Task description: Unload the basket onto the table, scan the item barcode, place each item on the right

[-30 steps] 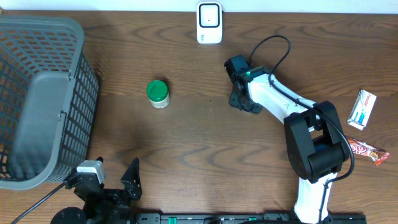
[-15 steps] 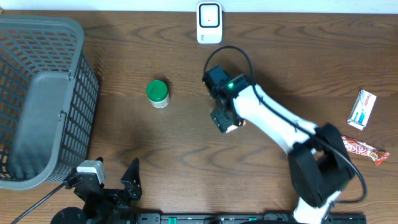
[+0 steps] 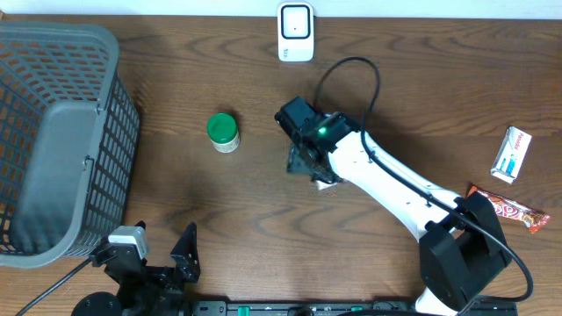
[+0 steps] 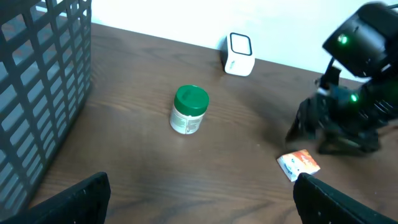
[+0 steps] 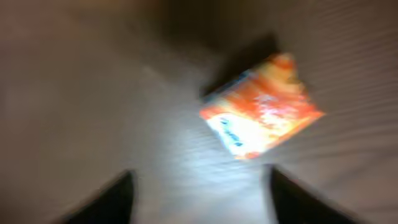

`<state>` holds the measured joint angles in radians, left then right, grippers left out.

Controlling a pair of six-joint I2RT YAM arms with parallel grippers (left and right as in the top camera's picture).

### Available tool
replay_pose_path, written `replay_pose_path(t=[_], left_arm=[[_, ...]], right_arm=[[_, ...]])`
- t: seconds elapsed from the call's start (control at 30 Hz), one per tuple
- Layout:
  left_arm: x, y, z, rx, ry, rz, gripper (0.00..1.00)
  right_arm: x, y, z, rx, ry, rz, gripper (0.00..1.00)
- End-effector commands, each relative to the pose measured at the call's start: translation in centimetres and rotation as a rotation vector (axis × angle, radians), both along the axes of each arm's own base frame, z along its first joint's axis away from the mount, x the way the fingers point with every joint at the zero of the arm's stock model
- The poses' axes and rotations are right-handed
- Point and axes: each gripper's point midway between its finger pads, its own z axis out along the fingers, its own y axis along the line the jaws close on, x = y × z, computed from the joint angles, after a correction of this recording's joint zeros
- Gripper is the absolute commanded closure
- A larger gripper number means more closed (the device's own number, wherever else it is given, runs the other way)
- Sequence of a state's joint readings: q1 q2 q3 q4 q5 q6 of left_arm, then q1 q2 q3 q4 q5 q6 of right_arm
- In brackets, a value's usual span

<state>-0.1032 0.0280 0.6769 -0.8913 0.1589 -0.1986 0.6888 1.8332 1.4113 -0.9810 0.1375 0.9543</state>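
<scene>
A small orange and white packet lies flat on the wooden table, blurred in the right wrist view. My right gripper hovers over the table just beside it, open, with the packet beyond its fingertips and nothing between them. The white barcode scanner stands at the back edge, seen too from the left wrist. A green-lidded jar stands upright left of centre. My left gripper rests at the front edge, open and holding nothing.
A large grey mesh basket fills the left side. At the far right lie a blue and white box and a red candy bar. The right arm's black cable loops toward the scanner.
The right arm swung left and forward from right of the scanner to mid-table. The orange packet now lies on the table beside its open jaws. The left arm stayed still.
</scene>
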Motion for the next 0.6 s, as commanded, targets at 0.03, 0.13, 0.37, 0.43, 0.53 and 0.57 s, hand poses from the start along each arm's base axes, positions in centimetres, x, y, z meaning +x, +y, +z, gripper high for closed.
replay_pose_path(t=[0.03, 0.13, 0.37, 0.43, 0.53, 0.57], left_arm=[[-0.1, -0.2, 0.1, -0.002, -0.005, -0.015, 0.06], [-0.1, -0.2, 0.1, -0.002, -0.005, -0.015, 0.06], [-0.1, -0.2, 0.1, -0.002, -0.005, -0.015, 0.06], [-0.1, -0.2, 0.1, -0.002, -0.005, -0.015, 0.06], [-0.1, -0.2, 0.1, -0.002, -0.005, -0.015, 0.06], [-0.1, -0.2, 0.1, -0.002, -0.005, -0.015, 0.06]], right_arm=[[3.4, 2.0, 1.1, 0.181, -0.136, -0.344, 0.86], [4.3, 1.6, 1.1, 0.16, -0.18, -0.358, 0.99], [5.5, -0.4, -1.3, 0.108, -0.144, -0.383, 0.99], [5.6, -0.8, -1.7, 0.102, -0.132, -0.377, 0.99], [5.6, -1.5, -2.1, 0.082, -0.118, -0.375, 0.99], [5.7, -1.5, -2.3, 0.079, -0.111, -0.367, 0.99]])
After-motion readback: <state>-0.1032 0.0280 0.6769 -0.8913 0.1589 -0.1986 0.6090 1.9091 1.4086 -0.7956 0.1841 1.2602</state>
